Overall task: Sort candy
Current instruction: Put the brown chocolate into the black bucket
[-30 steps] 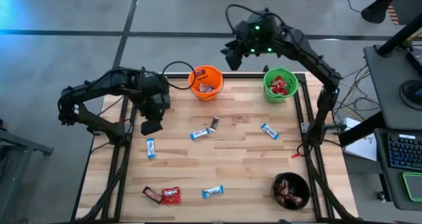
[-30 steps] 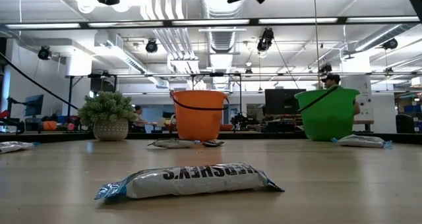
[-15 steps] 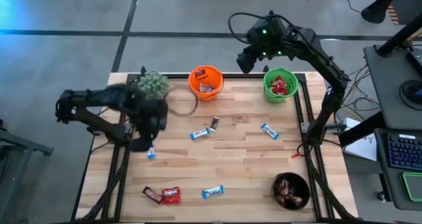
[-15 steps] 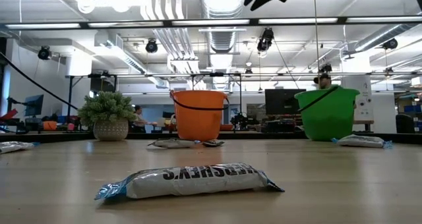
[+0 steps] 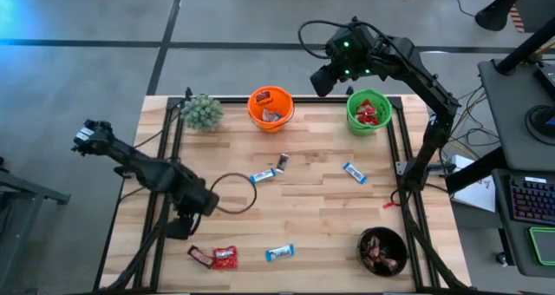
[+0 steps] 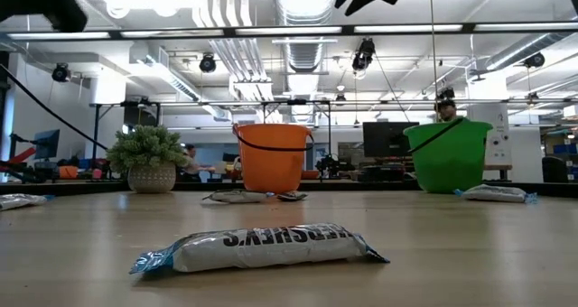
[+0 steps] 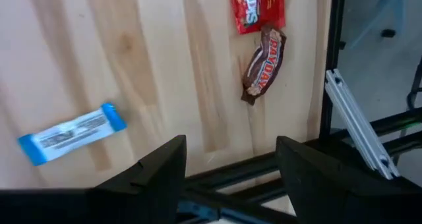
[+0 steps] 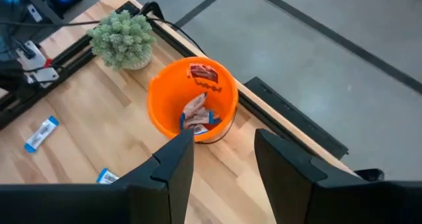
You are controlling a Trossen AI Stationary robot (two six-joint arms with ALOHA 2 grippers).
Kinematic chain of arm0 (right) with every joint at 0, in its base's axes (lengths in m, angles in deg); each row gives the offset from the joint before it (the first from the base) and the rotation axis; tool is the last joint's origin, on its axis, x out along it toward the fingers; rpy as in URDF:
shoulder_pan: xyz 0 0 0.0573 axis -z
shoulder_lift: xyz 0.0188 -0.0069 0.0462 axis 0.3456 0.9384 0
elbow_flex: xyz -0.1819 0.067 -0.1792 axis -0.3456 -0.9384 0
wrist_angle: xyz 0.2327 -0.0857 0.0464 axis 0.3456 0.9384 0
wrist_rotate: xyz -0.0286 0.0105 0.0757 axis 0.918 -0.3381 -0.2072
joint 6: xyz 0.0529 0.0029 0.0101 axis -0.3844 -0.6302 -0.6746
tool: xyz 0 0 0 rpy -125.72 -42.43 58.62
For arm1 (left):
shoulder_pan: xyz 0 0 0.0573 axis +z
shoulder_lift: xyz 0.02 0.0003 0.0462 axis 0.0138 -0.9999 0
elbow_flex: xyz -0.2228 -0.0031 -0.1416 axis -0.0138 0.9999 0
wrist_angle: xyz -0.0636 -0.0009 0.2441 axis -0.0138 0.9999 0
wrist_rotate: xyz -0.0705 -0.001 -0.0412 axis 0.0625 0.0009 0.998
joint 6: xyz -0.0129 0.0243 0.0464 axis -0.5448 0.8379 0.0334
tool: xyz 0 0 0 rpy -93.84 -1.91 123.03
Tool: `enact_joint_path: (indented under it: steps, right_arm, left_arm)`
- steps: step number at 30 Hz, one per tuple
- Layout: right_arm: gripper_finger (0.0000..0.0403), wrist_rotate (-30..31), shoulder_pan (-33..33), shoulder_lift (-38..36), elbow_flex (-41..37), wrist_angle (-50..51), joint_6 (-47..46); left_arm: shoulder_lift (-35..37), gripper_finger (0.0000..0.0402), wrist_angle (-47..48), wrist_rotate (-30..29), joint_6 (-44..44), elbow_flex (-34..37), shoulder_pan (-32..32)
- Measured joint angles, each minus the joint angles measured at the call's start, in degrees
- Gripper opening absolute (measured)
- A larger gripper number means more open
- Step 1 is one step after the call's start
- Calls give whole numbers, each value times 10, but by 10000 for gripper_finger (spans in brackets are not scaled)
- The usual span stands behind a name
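Candy lies loose on the wooden table (image 5: pixel 312 213): a blue-and-white bar (image 5: pixel 263 175) beside a dark bar (image 5: pixel 283 162), another blue-and-white bar (image 5: pixel 353 172), and near the front a dark brown bar (image 5: pixel 200 257), a red packet (image 5: pixel 225 258) and a blue-and-white bar (image 5: pixel 279 253). My left gripper (image 5: pixel 179 228) hangs open over the table's near left part, pointing down. Its wrist view shows a blue-and-white bar (image 7: pixel 71 132), the red packet (image 7: pixel 257 6) and the brown bar (image 7: pixel 264 64) beyond the fingers. My right gripper (image 5: pixel 321 78) is open, high beyond the far edge, between the orange and green buckets.
The orange bucket (image 5: pixel 270 108) and a green bucket (image 5: pixel 368 111) stand at the far edge, each with candy inside. A black bucket (image 5: pixel 382 250) sits at the near right, a potted plant (image 5: pixel 202 112) at the far left. A cable loop (image 5: pixel 231 193) hangs from the left arm.
My left gripper has swung from beside the plant toward the table's near edge and gone down, and it now covers the blue-and-white bar on the left. The plant has come into view. My right gripper has shifted a little toward the right and tipped.
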Motion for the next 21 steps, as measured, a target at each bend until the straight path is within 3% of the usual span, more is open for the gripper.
enact_joint_path:
  steps: [9,21]
  right_arm:
    - [156,-8,-12,0,0,0,-40]
    - [155,-16,-33,0,0,0,-66]
  left_arm:
    - [-1,217,-164,0,-82,93,-87]
    - [-46,216,-229,-1,-64,121,-124]
